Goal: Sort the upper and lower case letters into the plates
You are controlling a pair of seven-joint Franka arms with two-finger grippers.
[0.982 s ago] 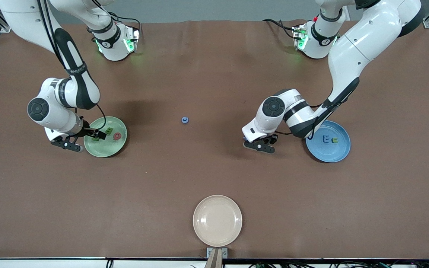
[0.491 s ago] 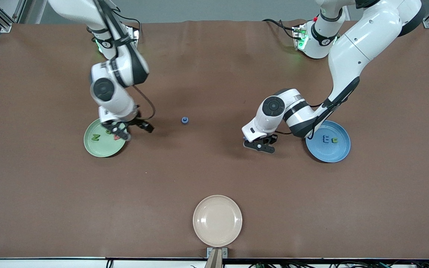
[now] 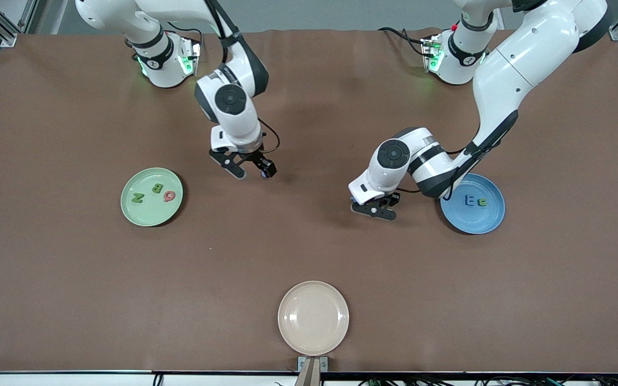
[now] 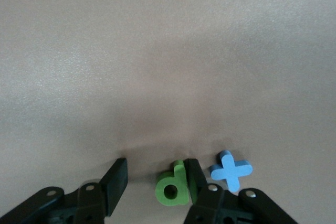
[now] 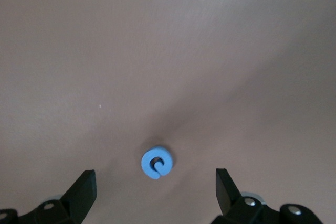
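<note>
Broad brown table (image 3: pixel 309 257), evenly lit

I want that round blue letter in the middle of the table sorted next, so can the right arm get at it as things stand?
Probably yes. The right gripper hangs open directly over the round blue letter, which lies alone on bare table between its fingers, with nothing near to block a straight descent.

Right end effector (image 3: pixel 251 169) left mint plate (image 3: pixel 133 212), now over blue letter (image 5: pixel 157 162).
</note>
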